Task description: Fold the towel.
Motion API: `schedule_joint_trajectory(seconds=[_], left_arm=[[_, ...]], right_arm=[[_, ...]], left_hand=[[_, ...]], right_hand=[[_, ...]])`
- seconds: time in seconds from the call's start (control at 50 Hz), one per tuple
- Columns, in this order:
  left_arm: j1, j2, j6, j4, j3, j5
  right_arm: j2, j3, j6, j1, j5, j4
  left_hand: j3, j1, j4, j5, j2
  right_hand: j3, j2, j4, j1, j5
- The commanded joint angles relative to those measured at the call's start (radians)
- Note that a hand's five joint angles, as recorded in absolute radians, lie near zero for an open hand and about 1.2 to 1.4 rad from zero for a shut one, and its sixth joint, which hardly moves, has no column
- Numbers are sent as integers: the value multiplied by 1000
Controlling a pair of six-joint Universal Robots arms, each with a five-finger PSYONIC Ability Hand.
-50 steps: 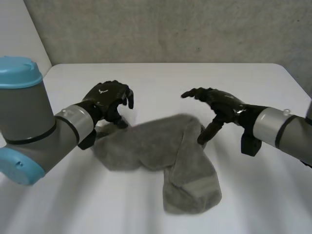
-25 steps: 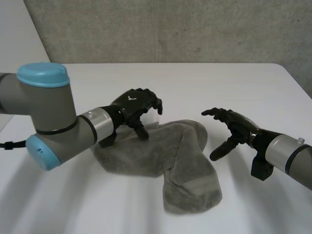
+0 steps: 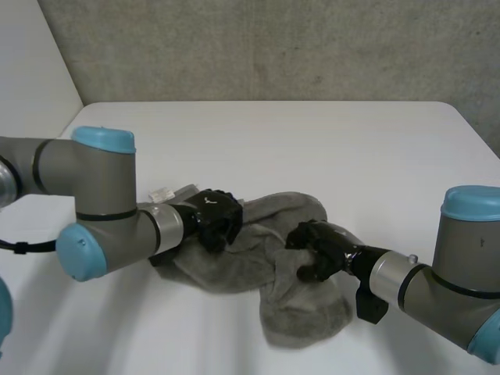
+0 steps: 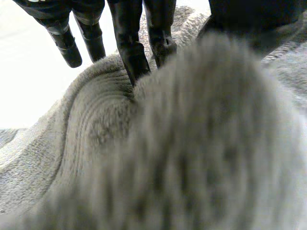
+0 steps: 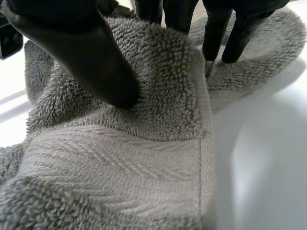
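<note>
Towel (image 3: 305,312) bunched inside curled fingers (image 4: 129,48) of left hand (image 3: 215,220), right hand (image 3: 320,251).

No legible text; white mark (image 3: 208,201) on left hand (image 3: 216,221) — unreadable; white tag (image 3: 165,192) at towel (image 3: 269,228) edge — too small

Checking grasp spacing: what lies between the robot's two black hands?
In the head view, a bunched grey terry towel spans the stretch between the left hand and the right hand.
</note>
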Motion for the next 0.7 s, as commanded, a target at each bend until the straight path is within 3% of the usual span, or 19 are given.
schedule_joint_trajectory(seconds=[0.02, 0.2, 0.3, 0.34, 0.44, 0.52, 0.56, 0.58, 0.62, 0.7], left_arm=[[30, 117, -4, -48, -83, -33], [47, 151, -17, -22, -66, -36], [46, 111, -35, 107, 35, -61], [33, 116, -99, 203, 136, -142], [30, 217, -263, 350, 213, -257], [33, 328, -366, 452, 187, -262], [42, 444, -434, 527, 105, -257], [42, 444, -434, 527, 104, -257], [41, 498, -452, 561, 45, -251], [30, 619, -463, 630, -169, -181]], right_arm=[[-20, -52, -121, -16, -132, 65], [10, -294, -355, -13, -167, 328], [106, -584, -485, -2, -132, 431], [122, -821, -557, 0, -100, 486], [84, -1066, -603, 1, -6, 419], [-10, -1042, -597, 4, 6, 287], [-121, -884, -582, 6, -15, 122], [-121, -884, -582, 6, -15, 121], [-228, -699, -571, 3, -75, -7], [-293, -553, -580, 1, -142, -52]], left_hand=[[-44, 166, -52, 123, 157], [-44, 195, -52, 153, 187], [-44, 198, -52, 155, 189], [-44, 198, -52, 155, 189], [-44, 198, -52, 155, 189], [-44, 198, -52, 155, 189], [-44, 198, -52, 155, 189], [-44, 198, -52, 155, 189], [-44, 198, -52, 155, 189], [-44, 198, -52, 155, 189]], right_hand=[[-7, 183, -6, 182, 113], [-7, 183, -6, 182, 113], [-7, 183, -6, 182, 113], [-7, 183, -6, 182, 113], [-7, 183, -6, 182, 113], [-7, 183, -6, 182, 113], [-7, 183, -6, 182, 113], [-7, 183, -6, 182, 113], [-7, 183, -6, 182, 113], [-7, 105, -6, 104, 35]])
